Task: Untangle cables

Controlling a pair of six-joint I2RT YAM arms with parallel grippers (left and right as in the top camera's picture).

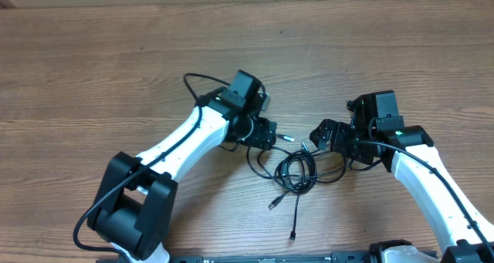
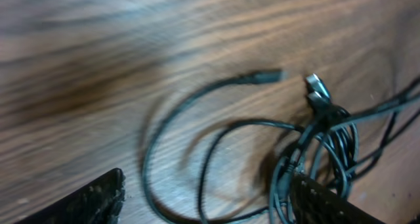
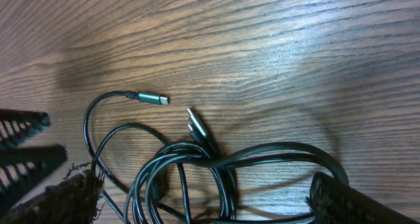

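The cables (image 1: 297,170) lie as a tangled bundle of thin black cords on the wooden table, between my two grippers. My left gripper (image 1: 270,137) stands open just left of the bundle; in its wrist view the open left gripper (image 2: 210,207) straddles two cable loops (image 2: 197,152), and the coil (image 2: 328,138) lies by its right finger (image 2: 328,204). My right gripper (image 1: 324,133) is open at the bundle's upper right. In its wrist view the open right gripper (image 3: 210,201) spans the coiled cables (image 3: 197,165). Silver-tipped plugs (image 3: 197,127) point away from the coil.
Two loose plug ends (image 1: 272,205) trail toward the table's front edge. Another plug (image 3: 152,98) lies apart at the end of a curved cord. The left arm's fingers (image 3: 23,145) show at the left edge of the right wrist view.
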